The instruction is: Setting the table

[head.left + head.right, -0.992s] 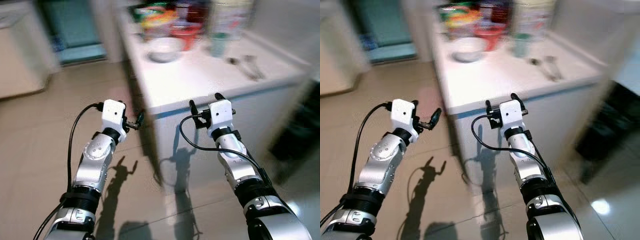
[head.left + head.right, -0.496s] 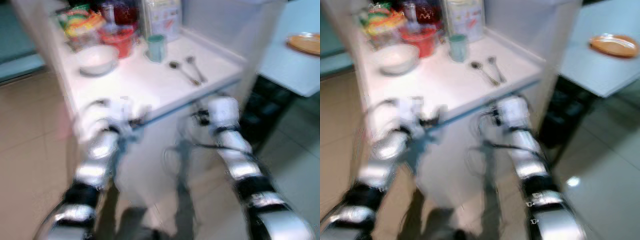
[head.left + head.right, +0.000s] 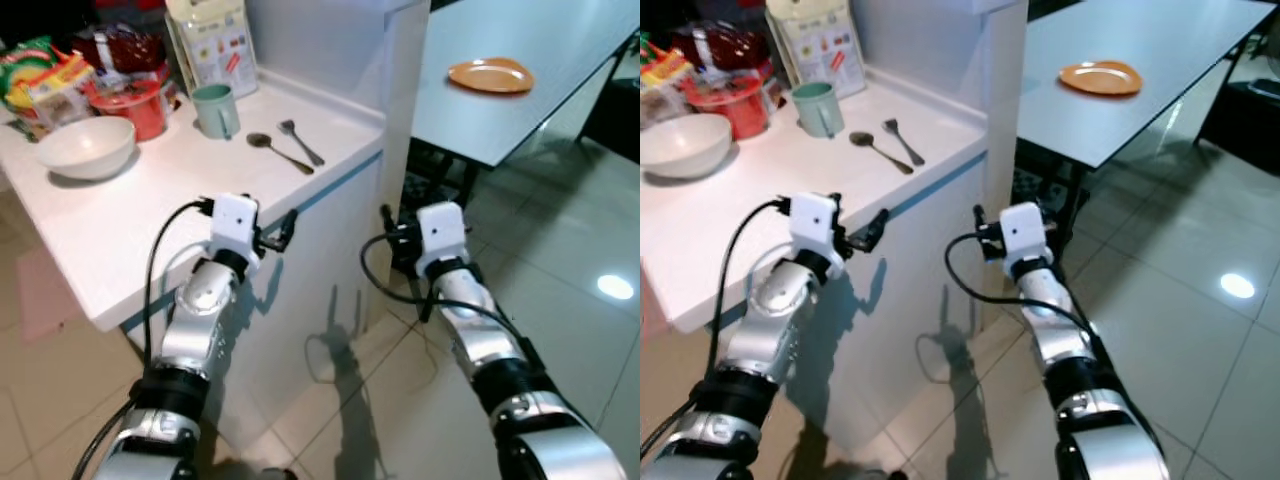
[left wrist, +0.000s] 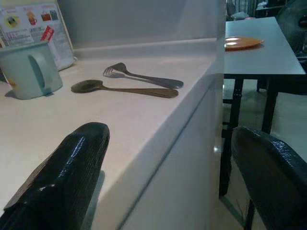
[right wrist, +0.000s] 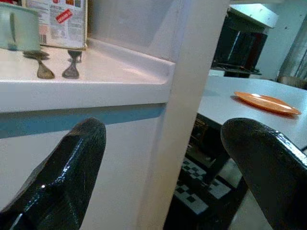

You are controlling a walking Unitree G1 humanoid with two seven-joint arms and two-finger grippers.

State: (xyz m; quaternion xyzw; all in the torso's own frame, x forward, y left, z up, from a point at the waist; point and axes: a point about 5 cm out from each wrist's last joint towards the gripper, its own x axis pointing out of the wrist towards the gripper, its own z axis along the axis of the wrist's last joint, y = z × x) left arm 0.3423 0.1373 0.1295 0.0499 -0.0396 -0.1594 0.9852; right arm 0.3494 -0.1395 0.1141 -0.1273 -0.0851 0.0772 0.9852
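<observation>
A spoon (image 3: pixel 278 152) and a fork (image 3: pixel 301 143) lie side by side on the white counter (image 3: pixel 150 215), near its right end. Behind them stands a pale green mug (image 3: pixel 214 110), and a white bowl (image 3: pixel 86 148) sits further left. An orange plate (image 3: pixel 490 76) rests on the grey dining table (image 3: pixel 520 110) to the right. My left gripper (image 3: pixel 245 218) hovers open at the counter's front edge, short of the spoon (image 4: pixel 124 89) and fork (image 4: pixel 144 78). My right gripper (image 3: pixel 415 215) is open in the air beside the counter's right corner, holding nothing.
Food packets, a red pot (image 3: pixel 138 105) and a carton (image 3: pixel 212 42) crowd the back of the counter. A white pillar (image 3: pixel 400 120) rises between counter and table. Black chairs stand under the table (image 3: pixel 450 180) and at the far right. The tiled floor lies open to the right.
The whole view has swung right and sharpened: the counter now lies to my left and the dining table with the orange plate has come into view. Both arms keep their raised pose.
</observation>
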